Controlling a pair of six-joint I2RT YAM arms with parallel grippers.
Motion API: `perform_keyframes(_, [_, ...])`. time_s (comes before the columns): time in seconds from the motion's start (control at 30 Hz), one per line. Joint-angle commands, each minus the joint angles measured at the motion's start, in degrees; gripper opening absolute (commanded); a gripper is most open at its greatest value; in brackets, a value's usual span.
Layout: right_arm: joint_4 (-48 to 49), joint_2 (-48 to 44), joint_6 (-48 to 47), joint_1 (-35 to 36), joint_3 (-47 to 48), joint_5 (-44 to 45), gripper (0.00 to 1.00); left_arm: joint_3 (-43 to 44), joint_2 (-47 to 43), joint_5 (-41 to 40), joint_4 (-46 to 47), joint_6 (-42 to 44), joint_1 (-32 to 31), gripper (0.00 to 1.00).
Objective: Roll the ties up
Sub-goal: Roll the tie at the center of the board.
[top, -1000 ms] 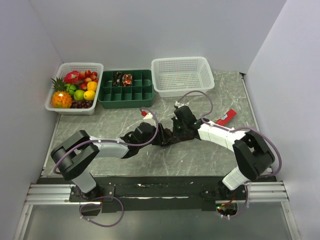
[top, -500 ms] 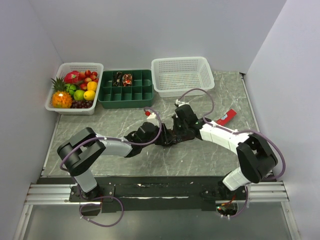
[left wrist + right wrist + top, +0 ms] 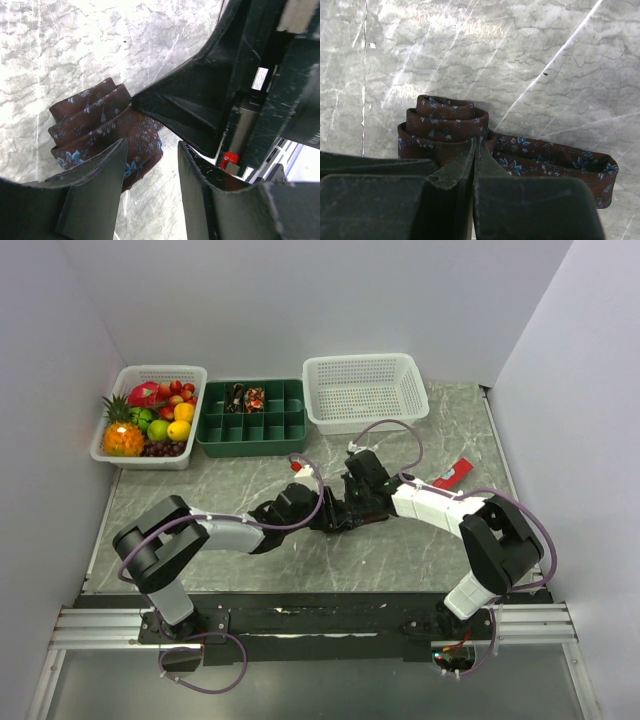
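Noticing both wrists a hair further toward the far side of the bench [image 3: 545,50] than a second ago, right elbow tucked in closer. Otherwise same huddle mid-bench.

Looking at the tie [image 3: 445,125]: partly rolled, lying on the marble right between the two arms, with a loose tail [image 3: 555,160] trailing off to one side. Got the right end effector [image 3: 475,145] clamped fully shut, tips pushed up against the edge of the roll. Can't tell about any fabric actually nipped in there. Got the left end effector [image 3: 150,150] roughly half open, roll sitting partly in the gap and up against one finger, not squeezed as far as visible.

Few worries from here, just guessing:
- Dragging the inner turns along when pulling those shut tips out, telescoping the coil.
- Closing the left side off-centre or too softly and letting the slippery fabric spring loose.
- Knocking wrists together, given such a tight squeeze.
- Rolling on with that tail skewed and ending up with a lopsided cone instead of a neat roll.
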Motion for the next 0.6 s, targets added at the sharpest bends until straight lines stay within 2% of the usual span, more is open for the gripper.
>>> perform_keyframes(0.0, [-0.96,0.76,0.32,0.23,1.34,2.22,0.00,1.90,-4.61,-2.55,-6.32,0.35,-0.44,0.52])
perform_keyframes(0.17, [0.26,-1.70,0.75,0.31,0.47,2.05,0.00,3.21,-6.03,-4.41,-10.98,2.63,-0.26,0.52])
perform_keyframes(0.43, [-0.44,-4.69,0.67,0.31,0.90,2.40,0.00,2.07,-7.61,-7.47,-13.96,0.70,-0.17,0.51])
perform_keyframes(0.57, [-0.53,-6.27,0.76,0.31,0.55,3.10,0.00,4.26,-5.42,-7.48,-16.52,1.67,-0.26,0.52])
